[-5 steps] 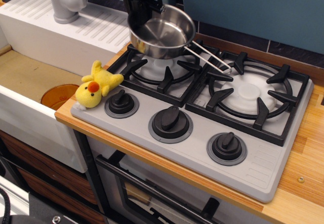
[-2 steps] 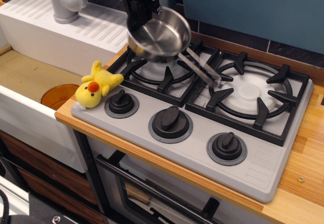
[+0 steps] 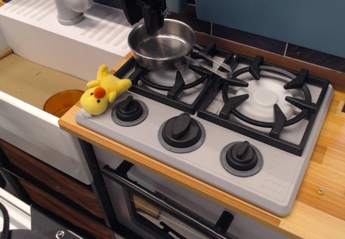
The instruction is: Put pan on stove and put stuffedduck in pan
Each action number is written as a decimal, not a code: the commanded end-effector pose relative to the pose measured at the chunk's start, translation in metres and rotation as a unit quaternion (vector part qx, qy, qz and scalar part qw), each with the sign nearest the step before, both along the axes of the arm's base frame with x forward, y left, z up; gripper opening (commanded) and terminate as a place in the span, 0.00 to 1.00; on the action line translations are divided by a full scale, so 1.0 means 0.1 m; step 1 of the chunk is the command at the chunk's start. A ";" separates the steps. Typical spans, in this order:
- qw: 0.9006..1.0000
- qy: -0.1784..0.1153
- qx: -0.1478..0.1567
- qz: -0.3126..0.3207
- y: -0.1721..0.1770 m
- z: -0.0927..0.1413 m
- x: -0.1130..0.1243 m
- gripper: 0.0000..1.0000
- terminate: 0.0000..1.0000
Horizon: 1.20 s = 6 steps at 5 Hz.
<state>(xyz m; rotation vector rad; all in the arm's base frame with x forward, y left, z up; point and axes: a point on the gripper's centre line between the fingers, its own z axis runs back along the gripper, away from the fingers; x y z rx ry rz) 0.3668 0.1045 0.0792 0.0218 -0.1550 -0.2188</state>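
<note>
Arm: we see the black gripper (image 3: 146, 13) reaching down from the top of the frame, fingers open above the far rim of the saucepan (image 3: 160, 47).
Saucepan: upright, nothing inside, over the left burner of the stove (image 3: 269, 177), wire handle pointing right.
Duck: the yellow stuffed duck (image 3: 101, 91) lies at the stove's left edge, beside the left knob (image 3: 129, 109).
Writing: we can read none.

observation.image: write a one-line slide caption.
Gripper has released steel saucepan on left burner grate; plush duck waits beside the knobs.

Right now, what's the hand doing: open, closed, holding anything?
Hand: open, holding nothing, just above the back rim of the pan, which sits level over the left burner grate of the stove.
</note>
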 end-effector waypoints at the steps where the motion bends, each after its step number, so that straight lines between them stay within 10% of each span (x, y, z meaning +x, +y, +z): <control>1: 0.999 -0.032 0.027 0.001 -0.05 0.60 0.08 1.00 0.00; 5: 0.999 -0.028 0.045 -0.008 -0.11 0.76 0.10 1.00 0.00; 6: 0.997 -0.065 0.047 0.013 -0.14 0.77 -0.09 1.00 0.00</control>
